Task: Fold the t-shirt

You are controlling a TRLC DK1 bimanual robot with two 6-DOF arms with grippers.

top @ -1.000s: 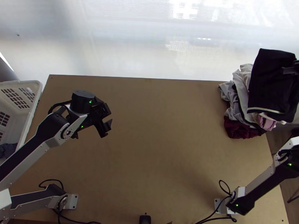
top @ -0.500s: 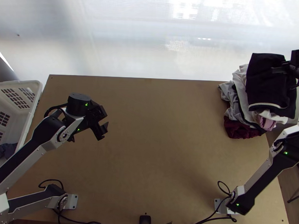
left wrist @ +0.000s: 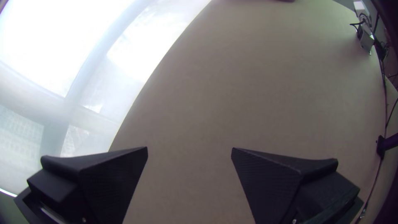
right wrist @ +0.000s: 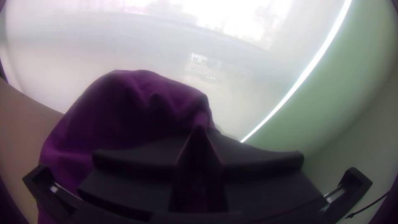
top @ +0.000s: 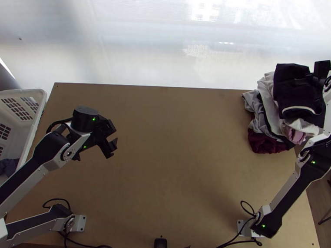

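Right wrist view had the right pincer (right wrist: 199, 136) closed on a fold of the dark t-shirt (right wrist: 124, 112), gathered between its fingers. From the top view, the shirt was at the far right corner of the counter (top: 173, 159), over a stack of clothes (top: 269, 101) in grey, white, pink and maroon. Whether its underside bore fully on the stack could not be told. The left pincer (top: 111, 147) stood over the counter's left part, fingers wide apart with nothing between them.

Folding looked finished, and the step in hand seemed to be setting the bundle on the stack. The next move called for easing the cloth down flat, then parting the fingers and backing off without dragging the top layer.

The shirt lay as a compact, slightly rumpled bundle, its pale trim (top: 298, 108) towards the counter's near side. Its long axis appeared to run from far to near, leaning a little right at the near end, though the right arm (top: 289, 193) hid part of it.
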